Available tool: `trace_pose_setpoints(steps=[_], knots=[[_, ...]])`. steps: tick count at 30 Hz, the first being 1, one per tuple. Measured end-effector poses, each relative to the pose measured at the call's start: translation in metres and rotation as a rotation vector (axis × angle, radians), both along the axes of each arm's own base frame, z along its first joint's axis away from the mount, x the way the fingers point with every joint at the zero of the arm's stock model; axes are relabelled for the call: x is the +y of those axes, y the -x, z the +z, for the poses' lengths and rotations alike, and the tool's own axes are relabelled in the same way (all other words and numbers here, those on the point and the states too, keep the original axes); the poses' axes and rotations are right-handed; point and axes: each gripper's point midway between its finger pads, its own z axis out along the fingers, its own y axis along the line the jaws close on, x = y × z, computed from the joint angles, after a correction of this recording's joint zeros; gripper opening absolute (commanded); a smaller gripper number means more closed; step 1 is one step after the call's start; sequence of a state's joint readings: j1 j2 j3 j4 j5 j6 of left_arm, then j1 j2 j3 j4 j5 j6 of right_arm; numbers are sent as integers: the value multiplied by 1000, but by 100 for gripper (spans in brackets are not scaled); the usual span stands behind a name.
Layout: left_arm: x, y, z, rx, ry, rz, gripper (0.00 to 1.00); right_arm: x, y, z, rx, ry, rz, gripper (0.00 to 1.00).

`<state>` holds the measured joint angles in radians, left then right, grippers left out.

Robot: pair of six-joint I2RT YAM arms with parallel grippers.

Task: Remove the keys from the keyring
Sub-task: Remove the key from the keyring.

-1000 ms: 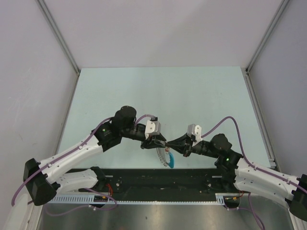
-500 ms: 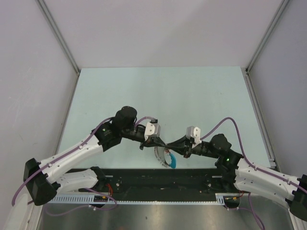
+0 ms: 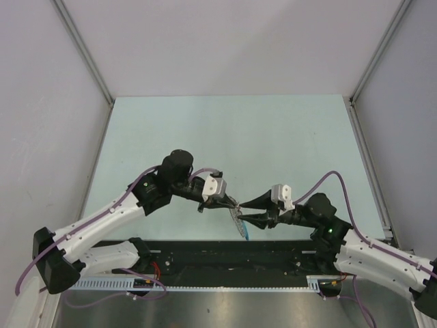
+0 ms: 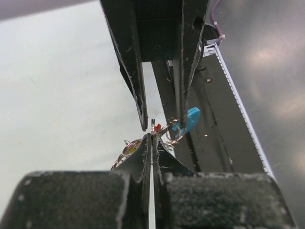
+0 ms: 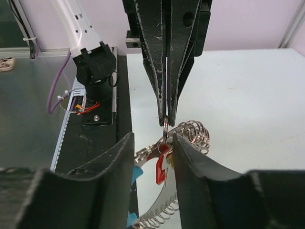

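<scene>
Works high over the near edge of the pale green counter, just ahead of the black metal base strip, with both arms meeting tip to tip there.

Pinches the keyring, a floppy loop of silvery coiled metal links, in the left claw. Has that claw pressed together, black fingertips shut flat on a thin silvery link at the very top of the bunch. Lets the rest droop below the pinch: a tight spring-like coil off to one side, a long coiled band curving away underneath, and the bright blue arc hanging lower, toward the base strip.

Has the right claw spread, gripping nothing, with one black finger on each side of the hanging bunch just under the left claw's tips. Carries the key, a tiny one with a red head, strung on the bunch and sitting in the gap between those spread fingers, close to one of them; cannot tell whether touching.

From the left wrist, catches only a red speck of that key just past the shut fingertips, with small silvery rings and the blue arc just beside, and the right claw's two fingers standing apart beyond.
</scene>
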<state>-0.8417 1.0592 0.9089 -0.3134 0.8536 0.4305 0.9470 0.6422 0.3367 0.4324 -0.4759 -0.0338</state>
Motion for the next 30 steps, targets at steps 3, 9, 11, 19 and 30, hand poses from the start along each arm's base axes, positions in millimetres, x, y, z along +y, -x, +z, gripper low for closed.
trace_pose_setpoints(steps=[3, 9, 11, 19, 30], knots=[[3, 5, 6, -72, 33, -48, 0, -8, 9, 10, -30, -22, 26, 50], [11, 19, -6, -171, 25, -185, 0, -17, 22, 16, -50, -34, 78, 49], [10, 18, -8, -198, 19, -208, 0, -17, 25, 12, -37, -23, 97, 47], [4, 11, -7, -268, 34, -249, 0, -13, 36, 2, -2, 13, 160, 40], [4, 13, -4, -292, 48, -269, 1, -5, 24, -8, 14, 41, 106, 43]])
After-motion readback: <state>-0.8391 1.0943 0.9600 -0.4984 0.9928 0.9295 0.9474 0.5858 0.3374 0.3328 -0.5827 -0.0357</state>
